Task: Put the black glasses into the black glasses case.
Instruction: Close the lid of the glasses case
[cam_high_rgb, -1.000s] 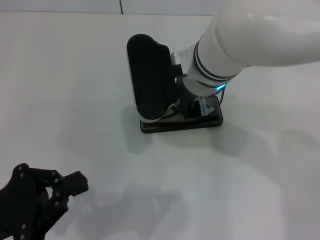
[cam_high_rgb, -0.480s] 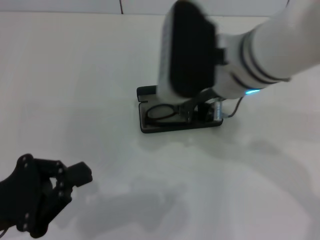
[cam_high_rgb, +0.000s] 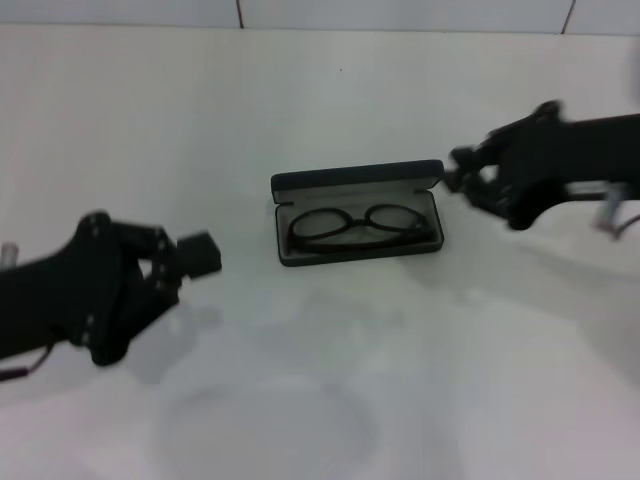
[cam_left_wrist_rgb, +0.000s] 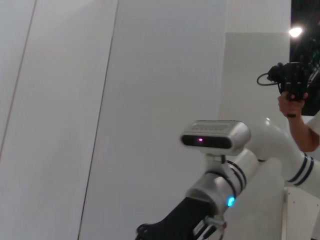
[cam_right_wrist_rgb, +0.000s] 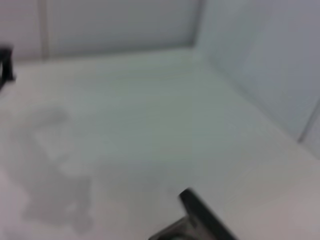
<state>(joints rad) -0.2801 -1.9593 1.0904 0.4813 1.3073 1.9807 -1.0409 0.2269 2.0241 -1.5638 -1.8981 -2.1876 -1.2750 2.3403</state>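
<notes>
The thin black-framed glasses (cam_high_rgb: 358, 226) lie inside the open black hard-shell glasses case (cam_high_rgb: 357, 212) on the white table (cam_high_rgb: 300, 400), well right of the left gripper (cam_high_rgb: 200, 255) and just left of the right gripper (cam_high_rgb: 465, 175), whose jaws' openings I cannot tell.

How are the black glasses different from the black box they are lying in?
The black glasses are a thin frame with see-through lenses; the black glasses case is a solid box, pale inside. The case is bigger, so the glasses fit inside it. The glasses lie flat, while the case's lid stands open behind them. Both are black and rest on the white table.
</notes>
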